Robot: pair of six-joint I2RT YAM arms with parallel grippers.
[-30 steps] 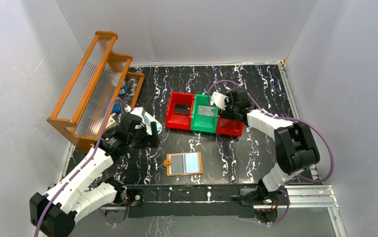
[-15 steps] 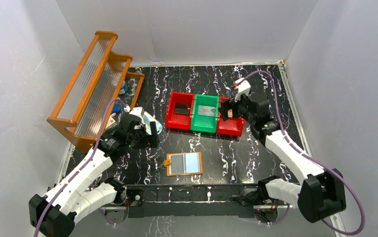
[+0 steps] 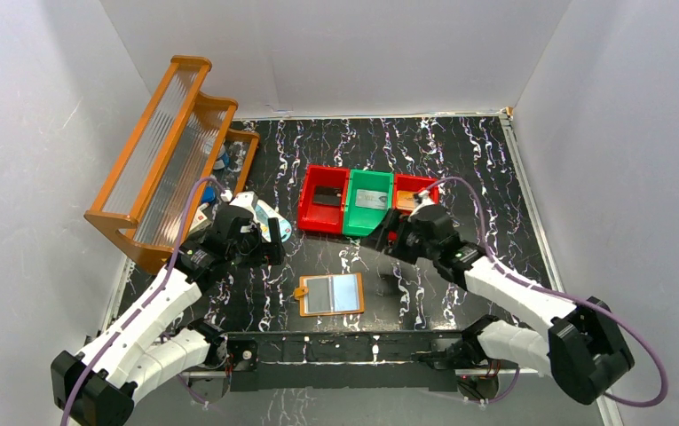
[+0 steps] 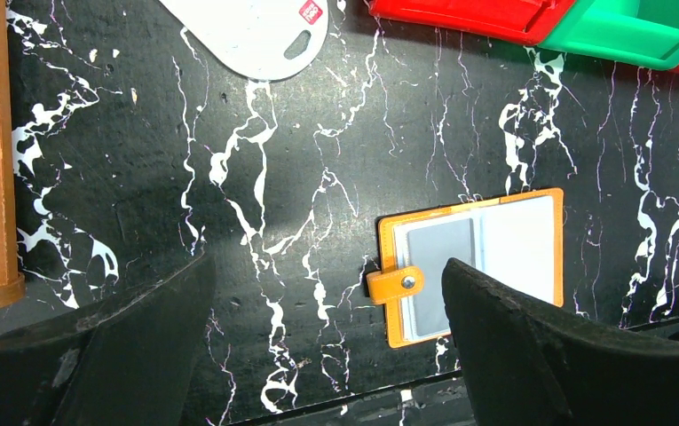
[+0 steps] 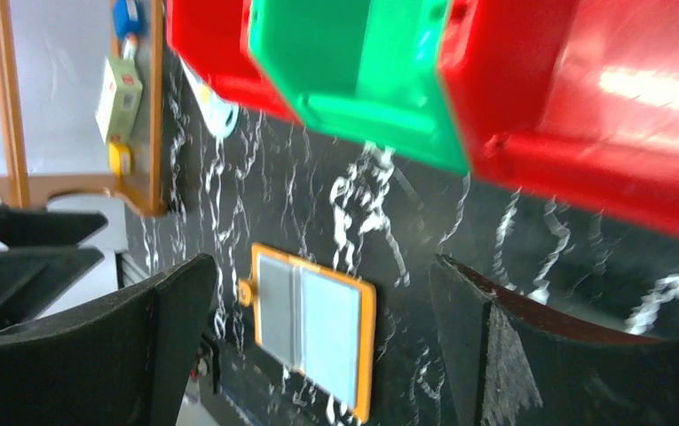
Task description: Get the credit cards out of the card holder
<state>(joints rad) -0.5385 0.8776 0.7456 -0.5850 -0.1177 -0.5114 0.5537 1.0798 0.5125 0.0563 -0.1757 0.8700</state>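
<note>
The card holder [image 3: 331, 294] lies open and flat near the front edge of the table [image 3: 469, 169], windows up for access from above. A grey card [image 4: 439, 275] sits inside. The left gripper [image 4: 331, 266] and the right gripper [image 5: 324, 262] hover nearby, fingers apart, empty. The bins [image 3: 367, 206] stand behind; no obstruction is apparent.

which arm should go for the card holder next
Probably left: the left gripper hangs open, facing down at a slant, with the card holder by its finger. The right gripper, also open, is tilted near the bins.
</note>
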